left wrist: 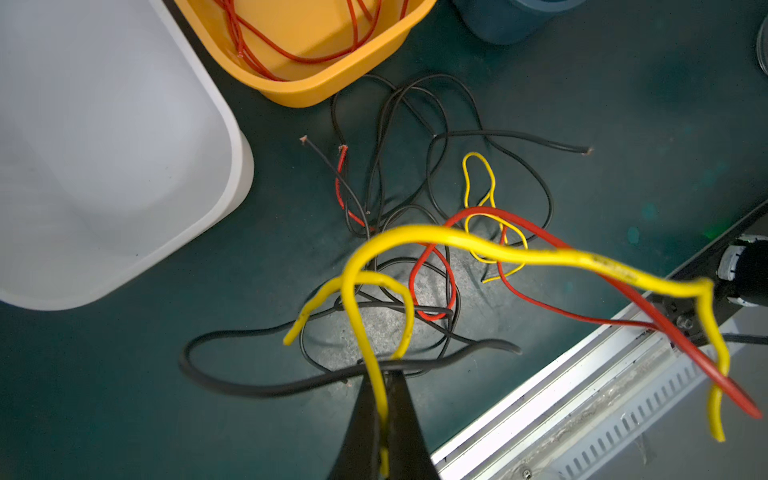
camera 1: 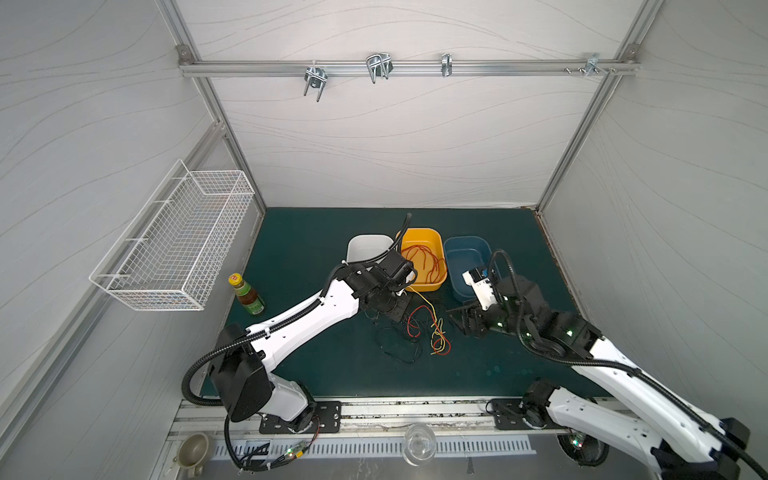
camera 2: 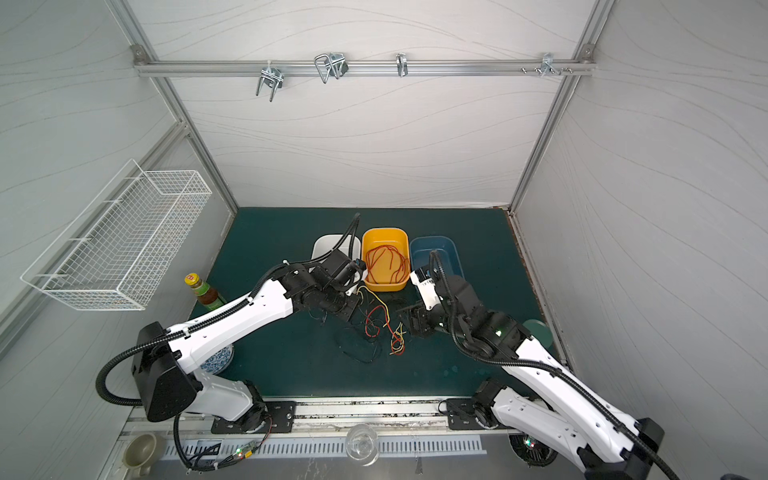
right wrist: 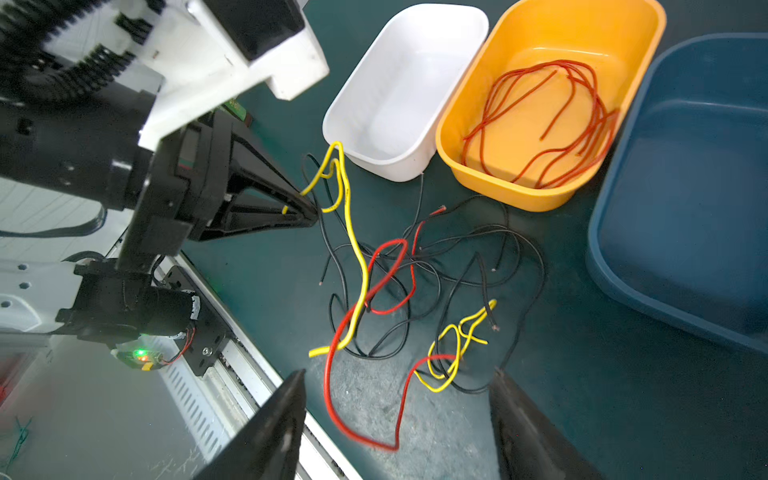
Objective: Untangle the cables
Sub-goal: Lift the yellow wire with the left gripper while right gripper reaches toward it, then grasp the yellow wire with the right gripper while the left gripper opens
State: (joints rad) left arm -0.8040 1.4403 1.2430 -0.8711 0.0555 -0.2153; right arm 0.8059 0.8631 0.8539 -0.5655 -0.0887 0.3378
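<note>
My left claw [left wrist: 382,374] is clamped on the yellow cable [left wrist: 457,243], which arches above the bench [left wrist: 124,374]. My right claw [right wrist: 399,372] stands agape, a red cable [right wrist: 327,390] looping between its jaws. Other cables [right wrist: 413,270] lie tangled between my two claws; more red ones lie in the orange tub [right wrist: 453,162] beyond them.

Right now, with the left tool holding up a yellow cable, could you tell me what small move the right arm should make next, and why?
Probably lower the right tool and close it on the red cable below its open jaws. The left tool pinches the yellow cable aloft, and that red one crosses it, so pulling apart should separate them.
</note>
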